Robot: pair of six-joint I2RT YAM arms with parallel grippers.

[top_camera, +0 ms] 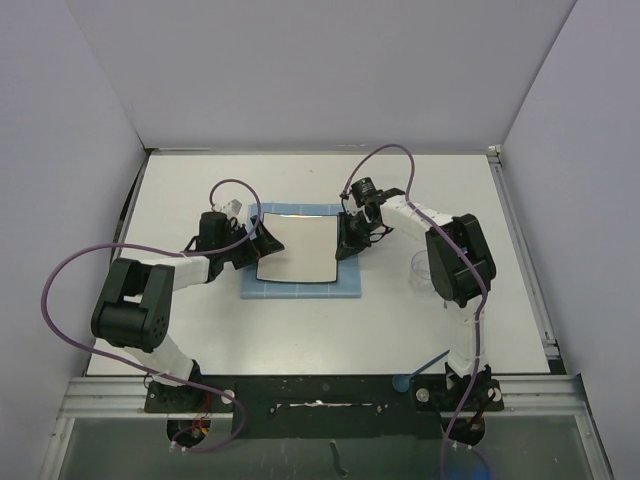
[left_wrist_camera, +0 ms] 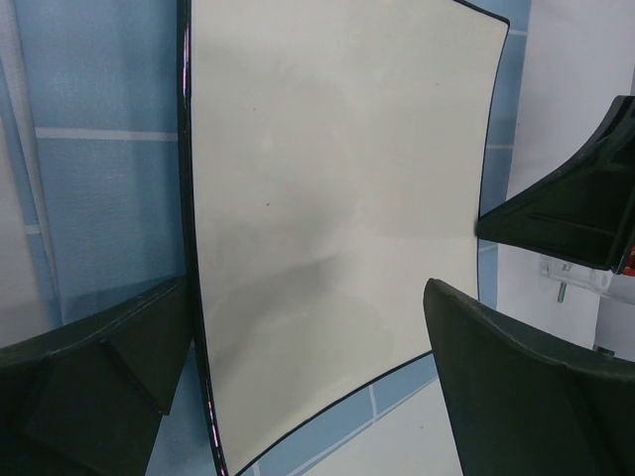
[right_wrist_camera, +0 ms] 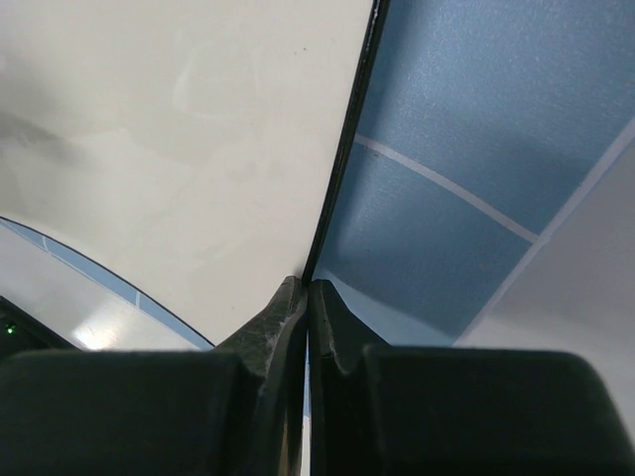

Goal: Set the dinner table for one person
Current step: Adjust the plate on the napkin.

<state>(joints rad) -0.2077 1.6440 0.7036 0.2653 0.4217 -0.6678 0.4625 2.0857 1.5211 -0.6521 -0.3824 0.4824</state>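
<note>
A square white plate with a dark rim (top_camera: 297, 248) lies on a blue grid-patterned placemat (top_camera: 300, 291) in the middle of the white dinner table (top_camera: 200, 330). My right gripper (top_camera: 348, 238) is shut on the plate's right rim; in the right wrist view its jaws pinch the dark edge (right_wrist_camera: 309, 290) over the placemat (right_wrist_camera: 466, 129). My left gripper (top_camera: 257, 240) stands open at the plate's left edge. In the left wrist view its fingers (left_wrist_camera: 89, 382) straddle the near part of the plate (left_wrist_camera: 327, 178) without touching it.
A clear glass (top_camera: 424, 270) stands right of the placemat, beside the right arm. A blue utensil (top_camera: 420, 370) lies at the table's near edge by the right arm's base. White walls close in the back and both sides.
</note>
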